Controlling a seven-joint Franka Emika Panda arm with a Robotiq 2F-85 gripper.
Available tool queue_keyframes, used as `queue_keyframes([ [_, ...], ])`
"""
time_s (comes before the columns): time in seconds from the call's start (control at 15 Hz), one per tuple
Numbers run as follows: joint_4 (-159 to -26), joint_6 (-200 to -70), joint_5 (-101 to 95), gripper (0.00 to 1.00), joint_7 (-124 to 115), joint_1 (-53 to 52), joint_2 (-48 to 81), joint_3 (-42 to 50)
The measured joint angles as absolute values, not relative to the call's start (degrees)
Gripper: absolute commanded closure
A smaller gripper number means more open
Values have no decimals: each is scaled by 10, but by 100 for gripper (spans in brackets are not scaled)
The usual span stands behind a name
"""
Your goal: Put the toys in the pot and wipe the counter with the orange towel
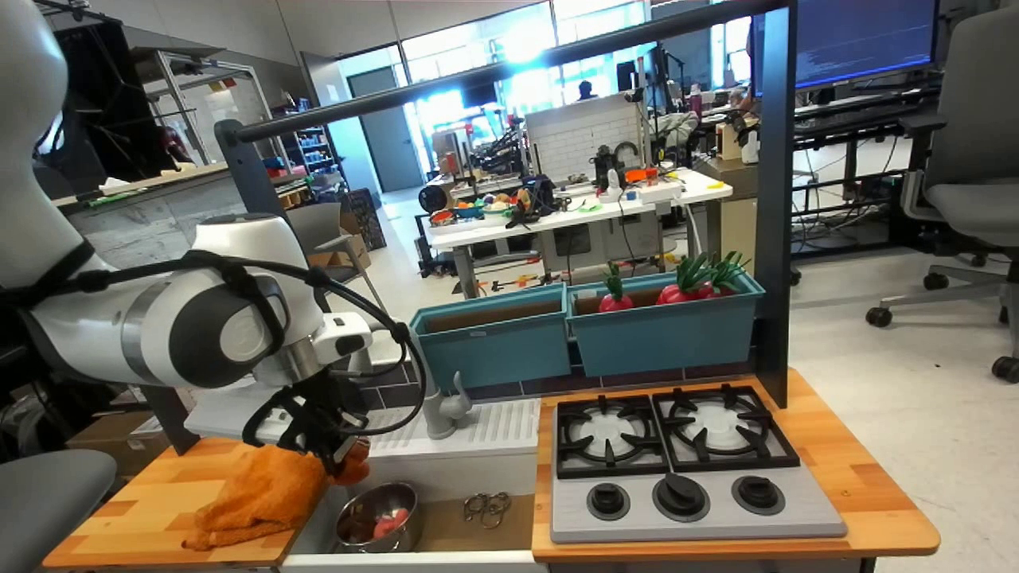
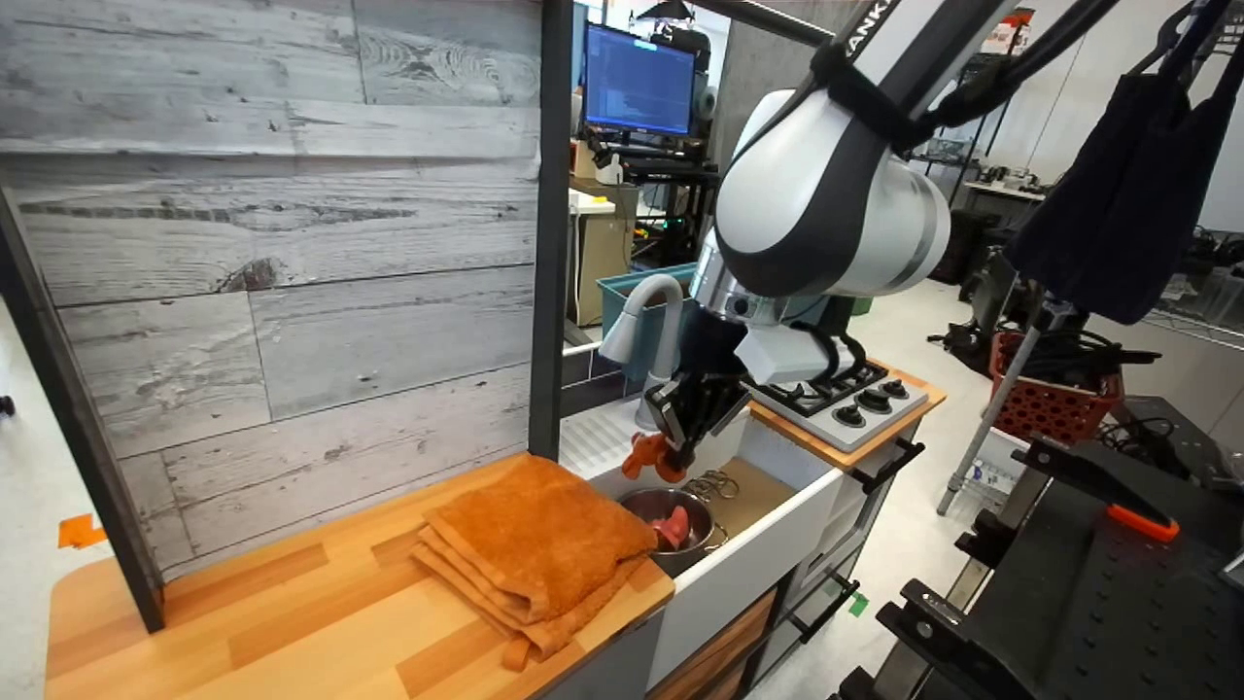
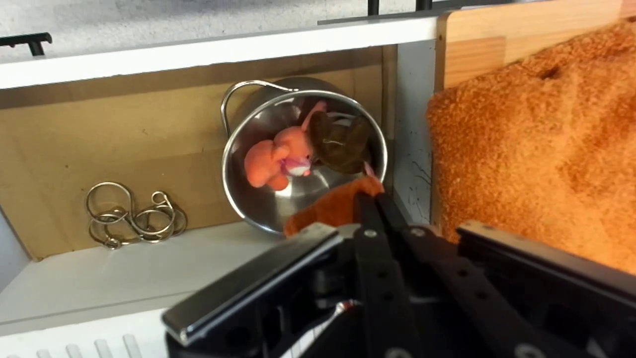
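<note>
The wooden counter (image 2: pixel 321 627) is the biggest thing here, and it sits on both sides of a white basin (image 2: pixel 743 576). A big white and black robot arm (image 2: pixel 831 209) leans in over the basin. On the wood at one end sits a gray stove (image 1: pixel 641 509) with three black knobs (image 1: pixel 681 495). Behind the basin and the stove, two teal boxes (image 1: pixel 493 342) are in a row, end to end. The orange towel (image 2: pixel 544 540) lies on the wood at the other end. It is folded in layers, and one corner comes right up to the basin's edge.

The silver pot (image 3: pixel 310 188) stands in the basin, on the brown bottom (image 3: pixel 124 149), near the towel end. The gripper (image 3: pixel 372 197) is up above, pointing down. Its two fingers (image 3: pixel 377 258) are almost together, and they pinch a small orange toy (image 2: pixel 653 457). That toy hangs higher than the pot, close to the rim; I can't tell if it is right over the hole. Down in the pot I can see two more: a pink-orange toy (image 3: pixel 285 154) and a brown toy (image 3: pixel 342 142), side by side and touching. Thin metal rings (image 3: pixel 130 219) lie in the basin too, on the stove side, apart from the pot.
</note>
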State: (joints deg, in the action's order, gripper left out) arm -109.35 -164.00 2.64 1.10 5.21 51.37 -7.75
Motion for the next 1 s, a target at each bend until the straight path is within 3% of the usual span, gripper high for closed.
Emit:
queue_keyframes([
  [0.6, -1051, -1635, 27, 0, -21, 3, 552, -24],
  [1.0, -1105, -1635, 16, 0, -35, -37, 501, 34],
])
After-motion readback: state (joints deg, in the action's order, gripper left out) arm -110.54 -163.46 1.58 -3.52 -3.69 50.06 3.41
